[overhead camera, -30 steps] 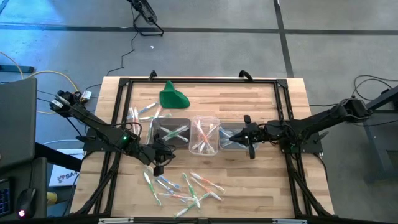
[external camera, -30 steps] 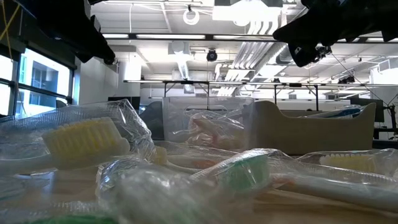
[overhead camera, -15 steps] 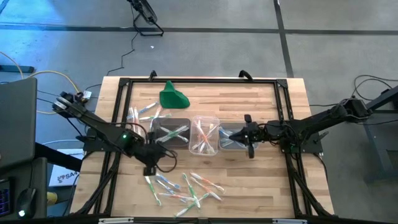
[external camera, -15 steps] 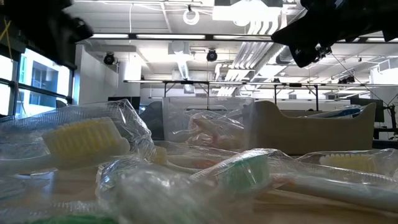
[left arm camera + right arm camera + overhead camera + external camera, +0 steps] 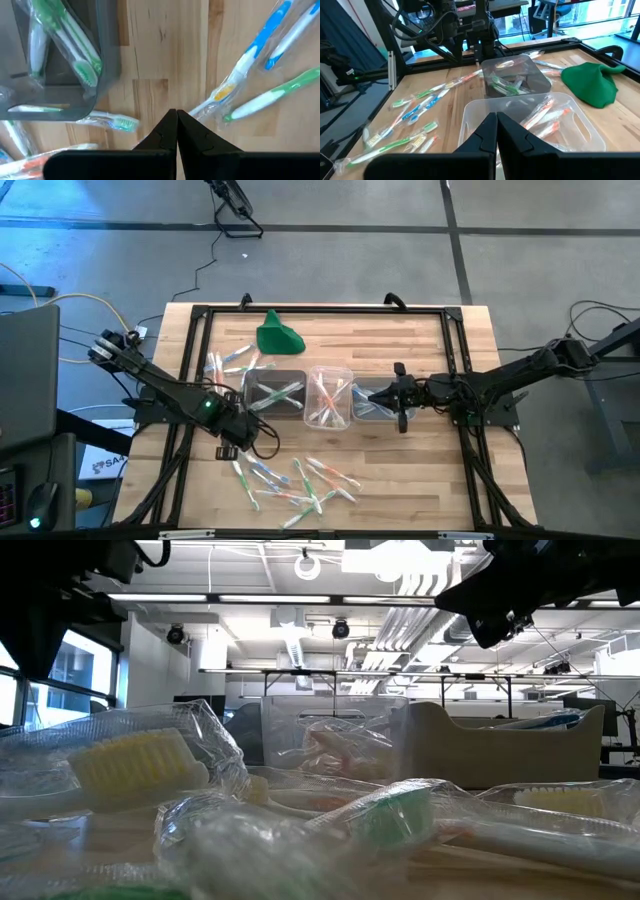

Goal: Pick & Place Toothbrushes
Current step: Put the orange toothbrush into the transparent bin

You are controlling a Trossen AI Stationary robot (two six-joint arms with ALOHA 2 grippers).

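Since a second ago your left end effector (image 5: 232, 448) has slid away from the loose pile toward the left edge of the surface (image 5: 400, 470), while the right arm has not shifted. The left end effector now hangs over bare wood just in front of the left tub (image 5: 275, 396), its fingers (image 5: 167, 131) pressed together with nothing between them. Your right end effector (image 5: 402, 418) sits above the right tub (image 5: 374, 402), fingers likewise closed and empty. The toothbrushes lie in several places: a loose scatter (image 5: 295, 480) near the front edge, left of the middle, a few more (image 5: 230, 364) beside the left tub on its far side, green ones (image 5: 75, 42) inside the left tub, orange-pink ones (image 5: 328, 395) in the middle tub (image 5: 330, 372), and blue ones in the right tub. In the left wrist view, blue (image 5: 260, 42) and green (image 5: 272, 95) wrapped brushes lie on the wood ahead of the fingers, none touching them. A green lump (image 5: 277, 334) rests near the far edge, left of the middle.
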